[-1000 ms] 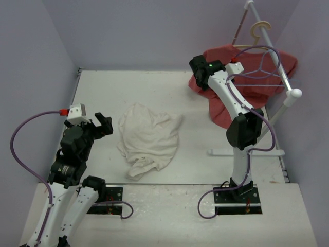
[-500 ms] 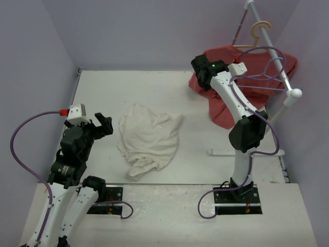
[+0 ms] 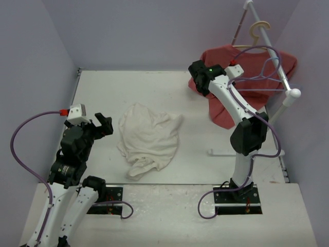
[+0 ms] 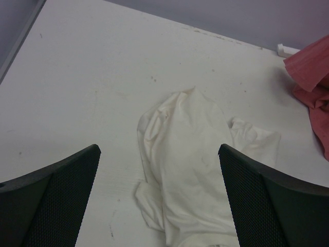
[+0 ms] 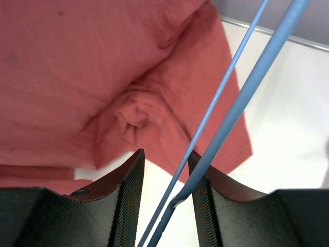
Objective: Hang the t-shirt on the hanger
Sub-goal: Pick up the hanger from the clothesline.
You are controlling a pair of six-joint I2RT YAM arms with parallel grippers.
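Bringing hanger and t-shirt together

Across the table [image 3: 128, 87], we see the t-shirt [image 3: 149, 139] crumpled left of centre, long axis running near to far, well apart from the red shirt [image 3: 257, 62] at far right. The hanger [image 5: 241, 98] passes between the narrowly parted fingers of our right gripper [image 5: 165, 153]; whether clamped, we cannot tell. Our left gripper [image 4: 158, 149], wide open and empty, is nearer, the t-shirt straight ahead

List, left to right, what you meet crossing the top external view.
Left tool → cream-white t-shirt → right tool → white end knob of the clothes rail. The red t-shirt overlaps the right tool, so it is left out.
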